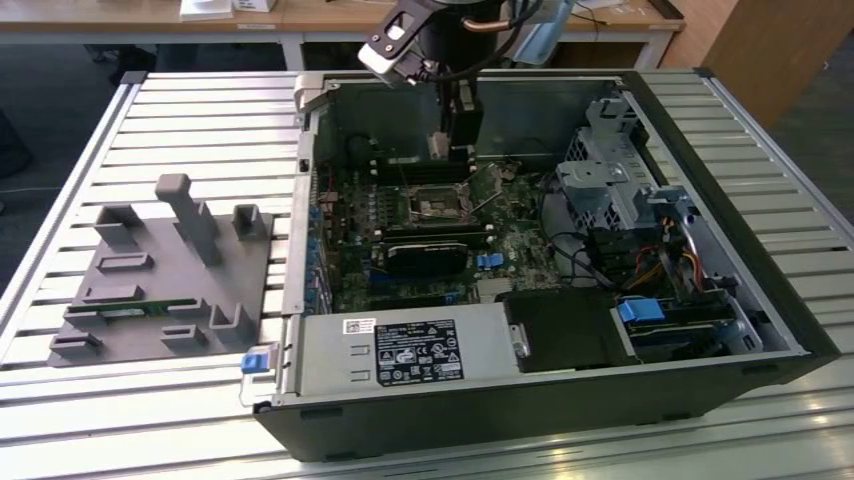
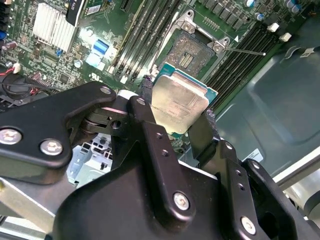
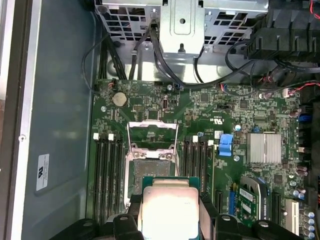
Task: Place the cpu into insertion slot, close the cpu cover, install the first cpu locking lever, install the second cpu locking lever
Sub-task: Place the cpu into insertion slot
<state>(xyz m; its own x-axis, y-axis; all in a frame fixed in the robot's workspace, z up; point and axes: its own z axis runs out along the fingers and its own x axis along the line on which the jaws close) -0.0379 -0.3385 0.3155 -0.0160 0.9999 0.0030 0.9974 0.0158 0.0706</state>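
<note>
In both wrist views my gripper (image 2: 175, 116) (image 3: 171, 212) is shut on the cpu (image 2: 179, 101) (image 3: 170, 209), a small square chip with a dull silver top and green edges, clamped between black fingers (image 2: 144, 107). The chip hangs above the motherboard, close to the open insertion slot (image 2: 192, 54) (image 3: 152, 171), and is apart from it. The cpu cover (image 3: 152, 134), a thin silvery frame, stands flipped up off the socket. A thin wire locking lever (image 2: 246, 50) sticks out beside the socket. In the exterior view the gripper (image 1: 451, 148) reaches into the open computer case above the socket (image 1: 438, 204).
Memory slots (image 3: 109, 170) flank the socket on both sides. A finned heatsink (image 3: 264, 147) and a blue clip (image 3: 226, 145) sit nearby. The power supply box (image 1: 400, 355), drive cage (image 1: 607, 170) and cables crowd the case. A grey fixture tray (image 1: 160, 270) lies at the exterior view's left.
</note>
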